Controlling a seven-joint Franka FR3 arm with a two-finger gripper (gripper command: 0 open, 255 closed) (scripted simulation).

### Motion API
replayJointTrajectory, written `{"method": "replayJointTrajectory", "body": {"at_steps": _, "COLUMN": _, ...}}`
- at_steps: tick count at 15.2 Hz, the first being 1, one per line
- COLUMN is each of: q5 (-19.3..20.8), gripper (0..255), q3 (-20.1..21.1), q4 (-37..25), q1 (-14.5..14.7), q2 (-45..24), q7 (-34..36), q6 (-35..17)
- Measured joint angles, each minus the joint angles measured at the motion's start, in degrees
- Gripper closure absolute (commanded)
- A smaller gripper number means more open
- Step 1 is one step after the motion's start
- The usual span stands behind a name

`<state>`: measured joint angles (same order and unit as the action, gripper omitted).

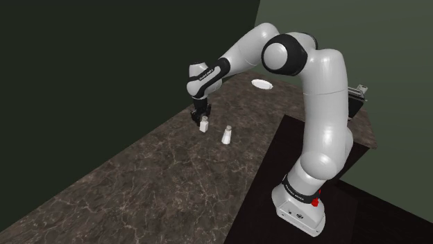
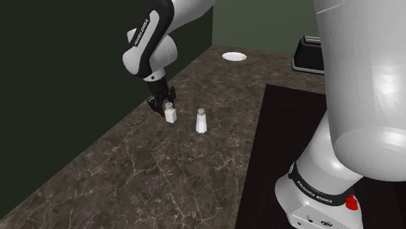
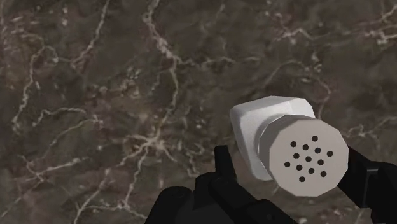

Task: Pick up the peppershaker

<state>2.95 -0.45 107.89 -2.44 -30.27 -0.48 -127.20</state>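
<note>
The claw (image 3: pixel 294 162) stands wide, its 2 fingers straddling the upright white peppershaker (image 3: pixel 273 121), so close gently on the body below the cap, then lift straight.

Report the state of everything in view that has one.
pepper shaker: upright on the counter, at the hand
second shaker: upright, standing free
hand: low at the pepper shaker, grip unclear
plate: lying flat at the counter's far end
</note>
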Motion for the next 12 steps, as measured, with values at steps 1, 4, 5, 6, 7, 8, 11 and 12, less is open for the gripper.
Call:
{"method": "replayJointTrajectory", "body": {"at_steps": 1, "q5": -0.01, "gripper": 255, "q3": 0.01, "q4": -0.03, "q1": 0.01, "q2": -0.05, "q7": 0.01, "q6": -0.06}}
{"method": "replayJointTrajectory", "body": {"at_steps": 4, "q5": -0.02, "gripper": 255, "q3": 0.04, "q4": -0.08, "q1": 0.03, "q2": -0.10, "q7": 0.01, "q6": -0.12}}
{"method": "replayJointTrajectory", "body": {"at_steps": 5, "q5": -0.03, "gripper": 255, "q3": 0.06, "q4": -0.07, "q1": 0.03, "q2": -0.09, "q7": -0.01, "q6": -0.14}}
{"method": "replayJointTrajectory", "body": {"at_steps": 6, "q5": -0.03, "gripper": 255, "q3": 0.07, "q4": -0.08, "q1": 0.03, "q2": -0.11, "q7": -0.02, "q6": -0.16}}
{"method": "replayJointTrajectory", "body": {"at_steps": 7, "q5": -0.04, "gripper": 255, "q3": 0.08, "q4": -0.10, "q1": 0.04, "q2": -0.12, "q7": -0.02, "q6": -0.16}}
{"method": "replayJointTrajectory", "body": {"at_steps": 8, "q5": -0.04, "gripper": 255, "q3": 0.09, "q4": -0.11, "q1": 0.05, "q2": -0.15, "q7": -0.02, "q6": -0.17}}
{"method": "replayJointTrajectory", "body": {"at_steps": 11, "q5": -0.02, "gripper": 255, "q3": 0.03, "q4": 0.03, "q1": 0.00, "q2": 0.58, "q7": -0.04, "q6": 0.49}}
{"method": "replayJointTrajectory", "body": {"at_steps": 12, "q5": -0.03, "gripper": 255, "q3": 0.01, "q4": -0.04, "q1": -0.03, "q2": 1.06, "q7": -0.10, "q6": 1.06}}
